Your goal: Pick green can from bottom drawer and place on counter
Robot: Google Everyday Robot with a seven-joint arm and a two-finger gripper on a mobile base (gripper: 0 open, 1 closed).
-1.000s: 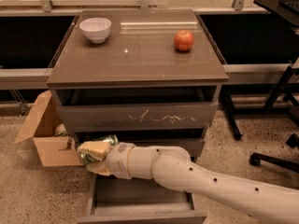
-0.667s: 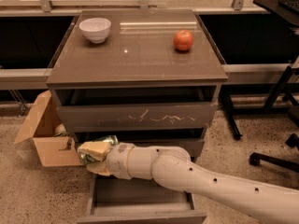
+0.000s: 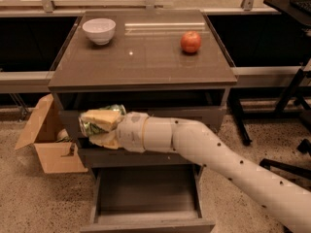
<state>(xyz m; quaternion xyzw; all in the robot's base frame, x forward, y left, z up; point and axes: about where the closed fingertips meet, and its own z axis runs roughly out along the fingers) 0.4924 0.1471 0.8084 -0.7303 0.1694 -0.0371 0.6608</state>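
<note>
My gripper [image 3: 99, 126] is shut on the green can [image 3: 88, 125], held on its side between two yellowish fingers [image 3: 103, 116]. It hangs in front of the cabinet's upper drawer fronts at the left, below the counter's [image 3: 146, 62] front edge. The bottom drawer [image 3: 146, 193] is pulled open below it and its tray shows nothing inside. My white arm reaches in from the lower right.
A white bowl [image 3: 99, 30] stands at the counter's back left and a red apple [image 3: 191, 41] at the back right. An open cardboard box [image 3: 46, 140] sits on the floor to the cabinet's left. Black furniture legs [image 3: 291, 106] stand to the right.
My gripper has risen with the green can, from just above the open bottom drawer to the level of the upper drawer fronts.
</note>
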